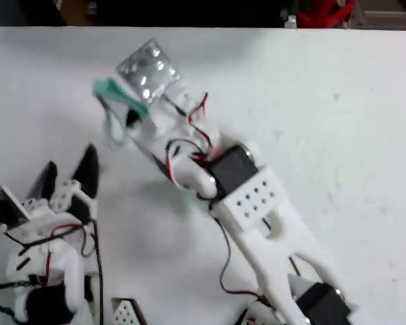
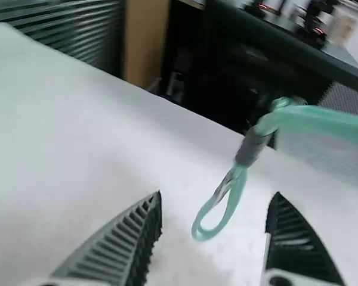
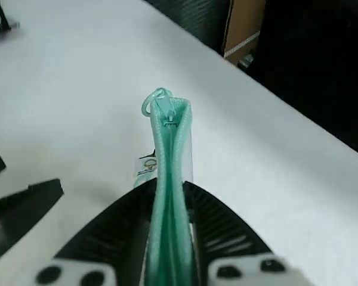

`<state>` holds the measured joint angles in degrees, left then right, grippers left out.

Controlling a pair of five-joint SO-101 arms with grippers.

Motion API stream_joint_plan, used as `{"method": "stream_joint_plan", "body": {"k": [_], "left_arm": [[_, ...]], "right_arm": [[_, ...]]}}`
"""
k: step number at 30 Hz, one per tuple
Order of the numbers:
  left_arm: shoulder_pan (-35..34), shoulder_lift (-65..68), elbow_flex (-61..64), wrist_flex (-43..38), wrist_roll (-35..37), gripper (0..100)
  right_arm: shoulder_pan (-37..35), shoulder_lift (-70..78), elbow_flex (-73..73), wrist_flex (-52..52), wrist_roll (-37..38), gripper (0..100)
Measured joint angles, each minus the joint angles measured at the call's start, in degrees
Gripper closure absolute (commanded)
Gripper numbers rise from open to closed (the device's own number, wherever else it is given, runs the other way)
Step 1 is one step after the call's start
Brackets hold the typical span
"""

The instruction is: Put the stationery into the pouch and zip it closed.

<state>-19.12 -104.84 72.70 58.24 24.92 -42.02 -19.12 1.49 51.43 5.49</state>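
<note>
Hanging over the white table point(image 1: 338, 101), the green-zippered pouch point(image 3: 170, 140) is clamped along its zip edge by the right gripper point(image 3: 169, 186) — soft, light, probably floppy. The left gripper point(image 2: 216, 199) gapes open near the zip-pull loop point(image 2: 218, 210) — likely the best handhold.

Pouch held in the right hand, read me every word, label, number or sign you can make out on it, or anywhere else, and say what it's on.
Small label on the side of the pouch, just past the right hand: dark print and a round mark, too small and blurred to read.
No other text is readable in any view.
</note>
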Motion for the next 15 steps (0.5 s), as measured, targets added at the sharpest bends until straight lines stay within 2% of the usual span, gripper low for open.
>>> {"method": "stream_joint_plan", "body": {"k": [4,9,12,15], "left_arm": [[-3.1,0.3,4.8,-5.6,1.6,73],[-3.3,0.4,5.6,-7.1,1.7,73],[-3.3,0.4,5.6,-7.1,1.7,73],[-3.3,0.4,5.6,-7.1,1.7,73]], "right_arm": [[-0.4,5.8,-5.0,-7.6,-7.4,97.9],[0.9,13.3,-10.2,-7.5,-13.1,97.9],[5.6,14.0,-8.4,-4.7,-15.5,97.9],[14.1,12.9,-2.4,-4.8,-16.4,97.9]]}}
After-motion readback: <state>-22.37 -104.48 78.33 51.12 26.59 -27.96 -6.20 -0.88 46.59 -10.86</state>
